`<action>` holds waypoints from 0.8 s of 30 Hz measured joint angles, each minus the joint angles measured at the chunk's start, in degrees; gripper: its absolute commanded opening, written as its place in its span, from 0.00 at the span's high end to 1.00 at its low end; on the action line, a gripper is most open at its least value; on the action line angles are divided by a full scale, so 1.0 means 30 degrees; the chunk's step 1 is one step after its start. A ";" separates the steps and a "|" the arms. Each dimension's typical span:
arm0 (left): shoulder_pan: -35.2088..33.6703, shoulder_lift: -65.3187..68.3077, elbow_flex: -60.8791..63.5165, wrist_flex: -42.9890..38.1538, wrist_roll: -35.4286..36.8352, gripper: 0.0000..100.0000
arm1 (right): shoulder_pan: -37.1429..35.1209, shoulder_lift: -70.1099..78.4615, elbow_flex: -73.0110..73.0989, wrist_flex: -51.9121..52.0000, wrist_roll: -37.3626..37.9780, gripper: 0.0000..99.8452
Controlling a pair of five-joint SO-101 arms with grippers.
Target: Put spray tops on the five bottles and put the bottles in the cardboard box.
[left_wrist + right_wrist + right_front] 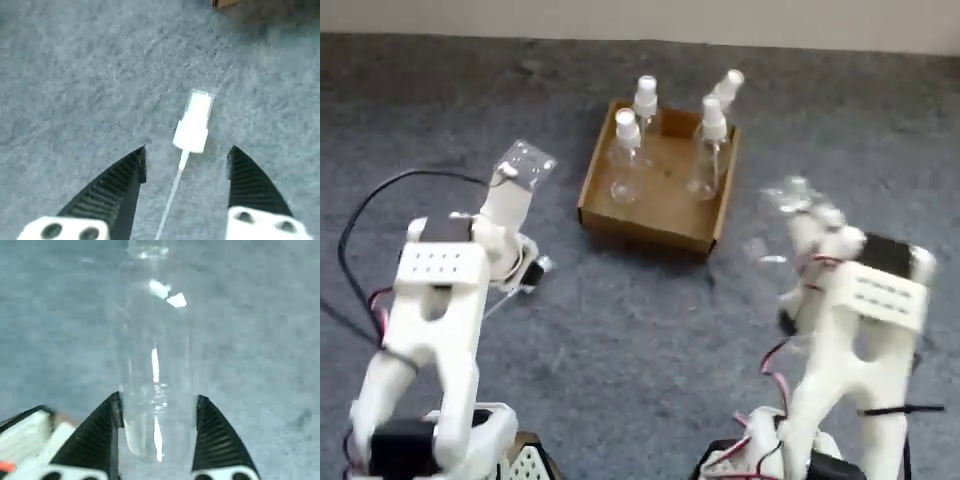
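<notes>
So the cardboard box (658, 226) sits in the middle of the grey carpet (640, 330), and four bottles (625, 158) are standing inside it, each with a white spray top on. Two are toward the back wall of the box and two nearer the front.

The left gripper (187, 150) is released, with its black fingers spread wide apart and nothing between them touching either one. A loose spray top (194, 127) lies flat on the carpet in that gap. Its thin tube trails back between the fingers and its head points toward the corner of the box, a bit away from it. From overhead, that arm is off the box's left side.

The right gripper (159, 396) is grasping a clear bottle (155, 340), one finger pressed against each side of it. Overhead, this bottle (796, 196) is just off the right side of the box, near its front right corner and outside it.
</notes>
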 measured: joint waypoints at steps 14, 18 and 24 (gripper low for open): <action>0.0967 0.9670 -0.5597 0.0000 0.0029 0.81 | 0.4220 0.8527 0.0293 -0.4190 0.0967 0.99; 0.0967 1.0637 -0.5773 0.0000 0.0029 0.94 | 0.4425 0.9788 -0.0586 -0.4132 0.1026 0.99; 0.1026 1.0696 -0.5919 0.0000 0.0029 1.00 | 0.4425 0.9963 -0.0762 -0.4132 0.1026 0.99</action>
